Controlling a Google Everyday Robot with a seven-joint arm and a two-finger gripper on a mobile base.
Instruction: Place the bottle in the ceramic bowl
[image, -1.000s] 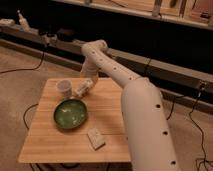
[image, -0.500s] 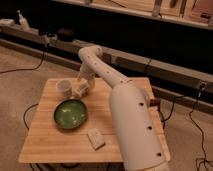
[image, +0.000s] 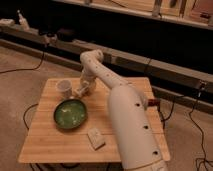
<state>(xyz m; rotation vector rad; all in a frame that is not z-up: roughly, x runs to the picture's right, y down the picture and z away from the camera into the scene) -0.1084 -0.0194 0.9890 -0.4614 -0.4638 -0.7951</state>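
Clear drop from half a second back: arm (image: 131, 122) is lower, gripper (image: 83, 89) still left of centre frame, by the far edge of the wooden table (image: 52, 146). Bottle (image: 78, 92) sits right at the gripper tip, just right of the white cup (image: 64, 87) and just above the bowl (image: 70, 114) rim, not over it. Cannot tell whether the gripper is clamped on the bottle or loose around it, but the bottle is not lifted. Bottle looks like small, slim, pale plastic: likely light, smooth, a bit slippery and easy to tip, so grip mid-body across the narrow width. Bowl is round, shallow, glossy green, hard ceramic and chip-prone, so lower the bottle in, don't drop it. Flat white box (image: 95, 138) lies below the bowl, well apart.
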